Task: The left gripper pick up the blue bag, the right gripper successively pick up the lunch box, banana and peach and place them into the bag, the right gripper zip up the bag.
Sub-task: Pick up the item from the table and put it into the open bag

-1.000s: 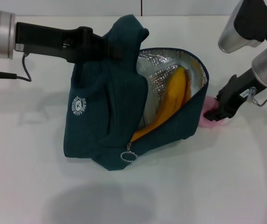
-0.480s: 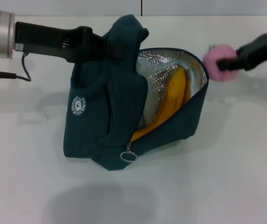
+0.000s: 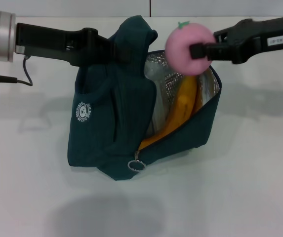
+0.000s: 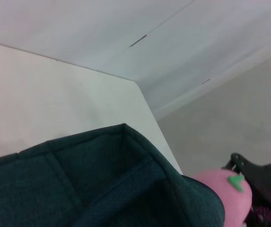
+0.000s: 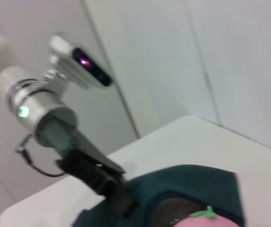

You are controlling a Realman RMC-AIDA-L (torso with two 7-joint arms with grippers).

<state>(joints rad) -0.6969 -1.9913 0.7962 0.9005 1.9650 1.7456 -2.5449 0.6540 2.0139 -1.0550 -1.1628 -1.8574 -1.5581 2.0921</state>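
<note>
Holding the peach over the open mouth of the blue bag, the right pincer is clenched on the fruit from the right side, with its arm stretching in from the right edge of the head view. The peach's small green leaf points up and away from the robot. Below it, the bag stands on the white bench, its silver foil lining exposed, and the banana lies inside, leaning against the lining with its lower end down by the zipper opening. A ring zipper pull hangs at the bag's front lower corner, and a round white logo shows on its side. The left pincer is clamped on the bag's top fabric, holding it upright. The lunch box cannot be made out.
</note>
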